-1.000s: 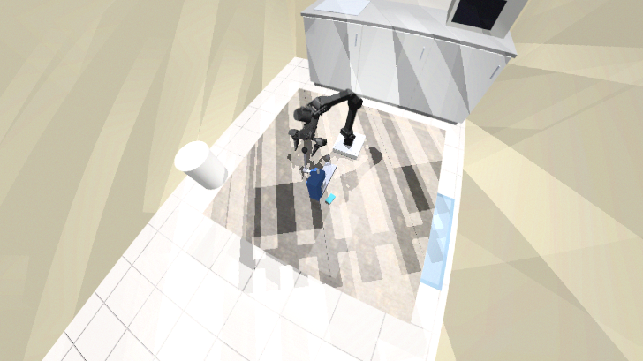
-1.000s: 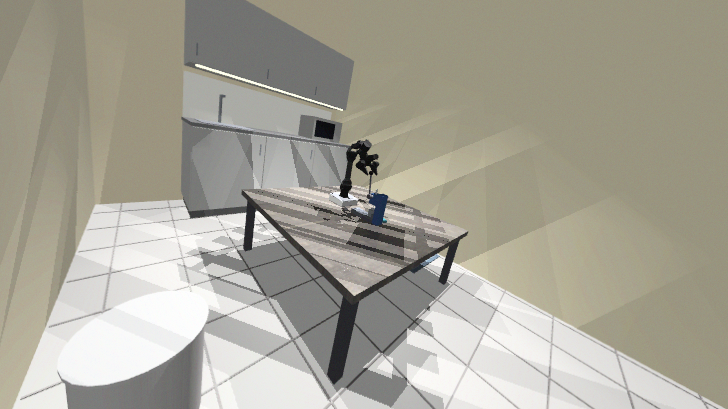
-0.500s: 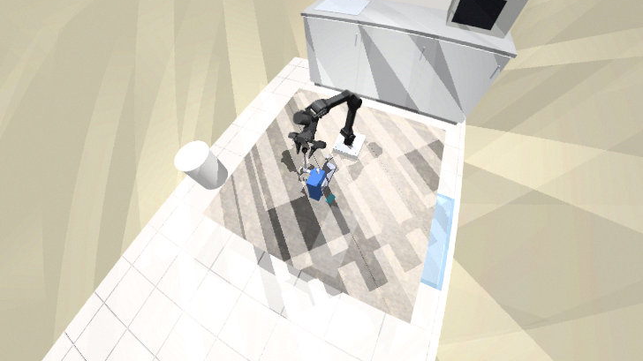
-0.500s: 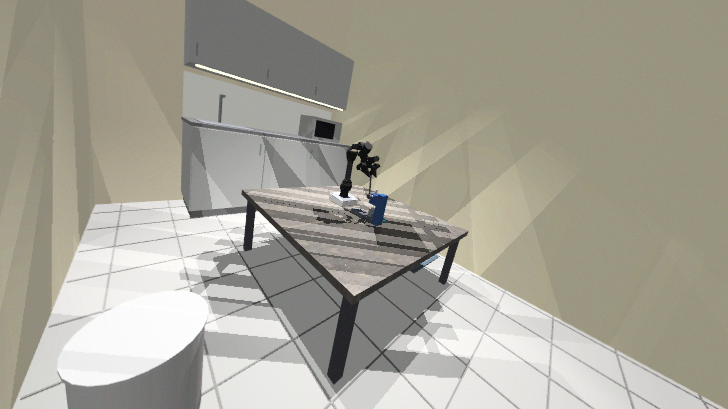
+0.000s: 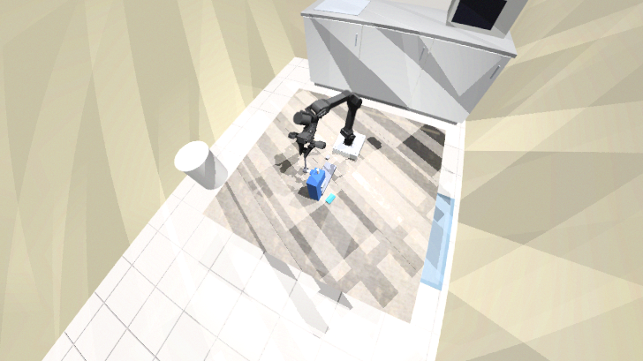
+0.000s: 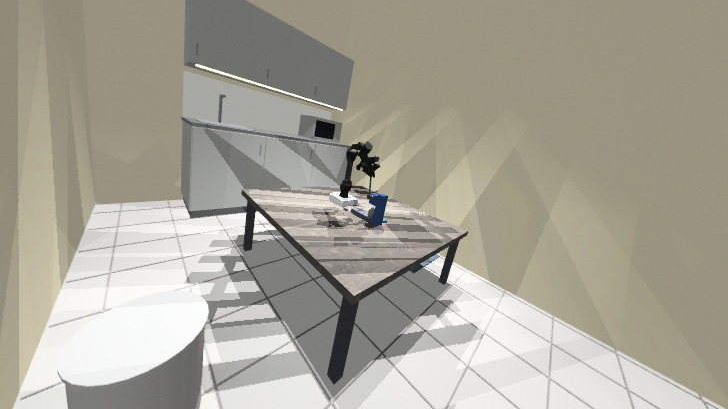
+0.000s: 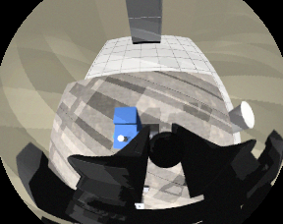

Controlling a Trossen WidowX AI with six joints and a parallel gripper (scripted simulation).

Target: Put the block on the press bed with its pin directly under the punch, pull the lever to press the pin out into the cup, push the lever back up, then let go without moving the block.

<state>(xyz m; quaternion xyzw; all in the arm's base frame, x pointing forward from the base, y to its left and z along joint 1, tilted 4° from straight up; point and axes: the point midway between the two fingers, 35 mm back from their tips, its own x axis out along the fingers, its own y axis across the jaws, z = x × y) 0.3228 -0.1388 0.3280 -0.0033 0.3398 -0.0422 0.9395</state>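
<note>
The blue press (image 5: 315, 184) (image 6: 379, 209) (image 7: 126, 123) stands upright on the table (image 5: 332, 247) (image 6: 343, 269) (image 7: 189, 85), its pale bed (image 5: 329, 172) (image 6: 361, 212) reaching out low toward the robot's side. At the press's side, a thin lever (image 5: 306, 162) (image 6: 369, 183) rises steeply, with a round black knob (image 7: 165, 148) at its top. The pincer (image 5: 304, 152) (image 6: 370, 174) (image 7: 160, 127) is clenched on that knob, pointing downward above the table. The block is too small to tell apart on or near the bed, so its exact place and its pin's alignment cannot be told. A small turquoise piece (image 5: 330, 198) (image 6: 385, 219) lies on the table just beside the press. The black arm (image 5: 351, 115) (image 6: 348, 167) bends over from a white base (image 5: 353, 154) (image 6: 350, 202) near the press. Farther out, a white cylinder (image 5: 201, 167) (image 6: 134, 345) (image 7: 246, 116) stands on the tiled floor, and a microwave (image 5: 488, 5) (image 6: 320, 127) sits on the counter (image 5: 408, 26) (image 6: 257, 131).
</note>
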